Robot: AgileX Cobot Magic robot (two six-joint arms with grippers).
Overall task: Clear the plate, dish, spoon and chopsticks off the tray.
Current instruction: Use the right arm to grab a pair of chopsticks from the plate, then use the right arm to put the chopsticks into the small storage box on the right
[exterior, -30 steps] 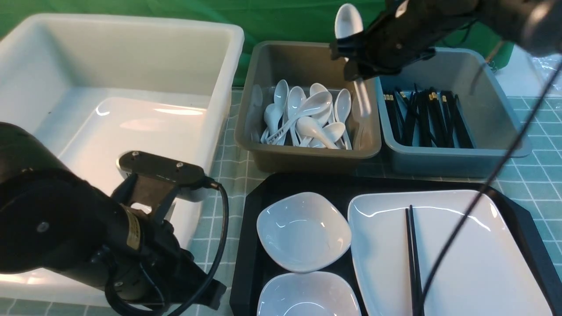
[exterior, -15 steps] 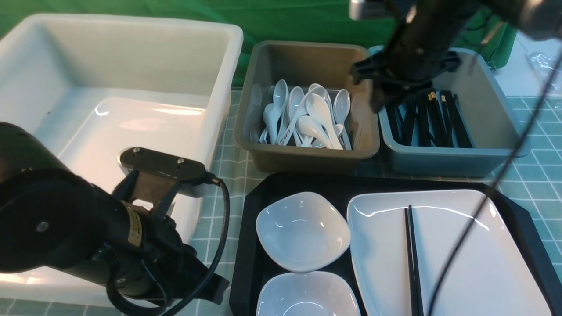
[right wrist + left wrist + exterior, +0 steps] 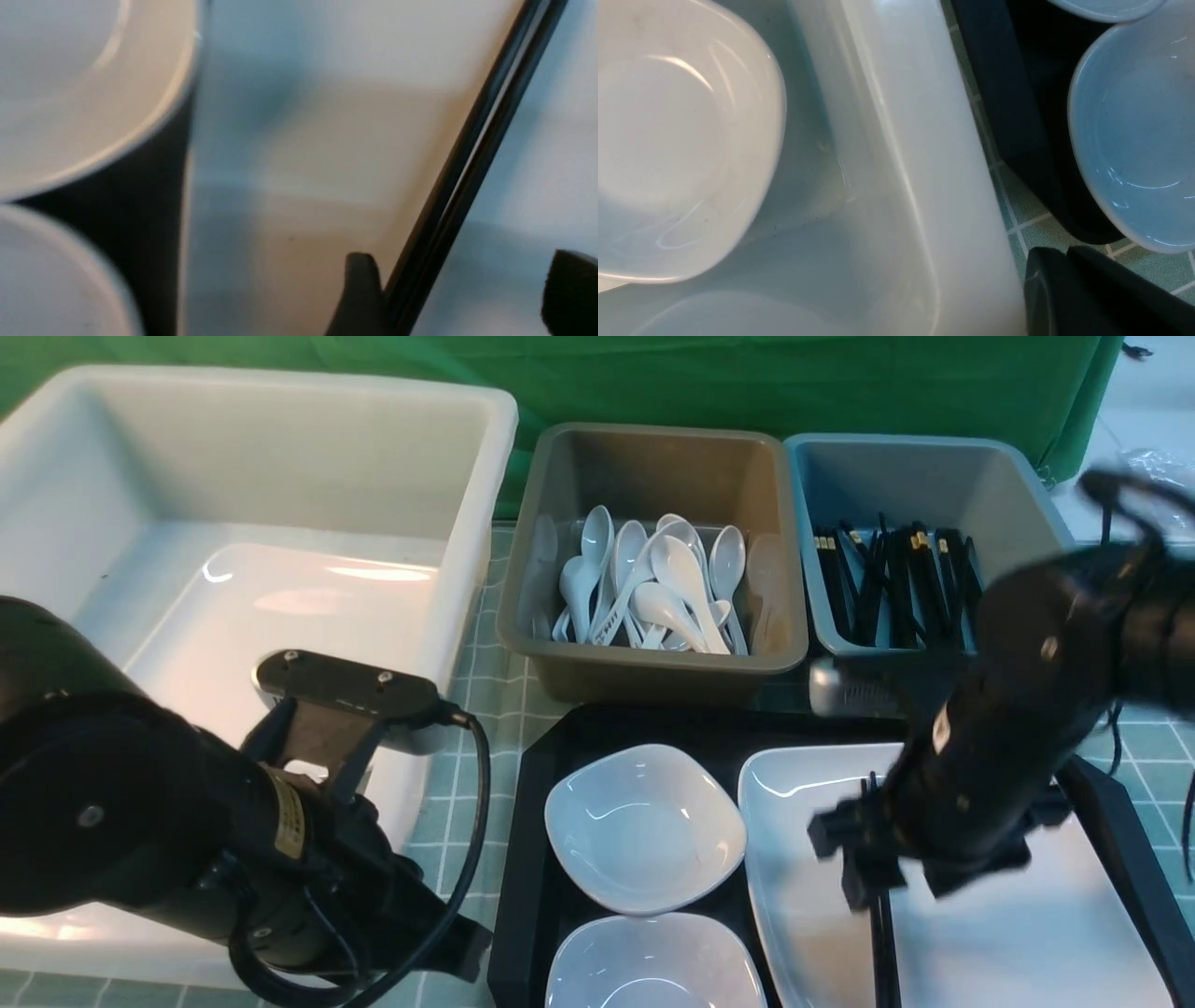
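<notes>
Left wrist view shows the left gripper (image 3: 1057, 266) pressed shut on nothing beside the white tub (image 3: 924, 186), unmoved. Further right, the spoon (image 3: 689, 588) carried a second ago now lies in the grey tub (image 3: 653, 672), off the tray (image 3: 527, 859). The right gripper (image 3: 462, 261) has swung down over the plate (image 3: 1027, 952), jaws apart astride the chopsticks (image 3: 467, 186), probably its next pick.

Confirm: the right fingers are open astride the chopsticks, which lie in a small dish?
No. The chopsticks lie on the plate instead, as the front view shows. The right fingers are open astride them.
</notes>
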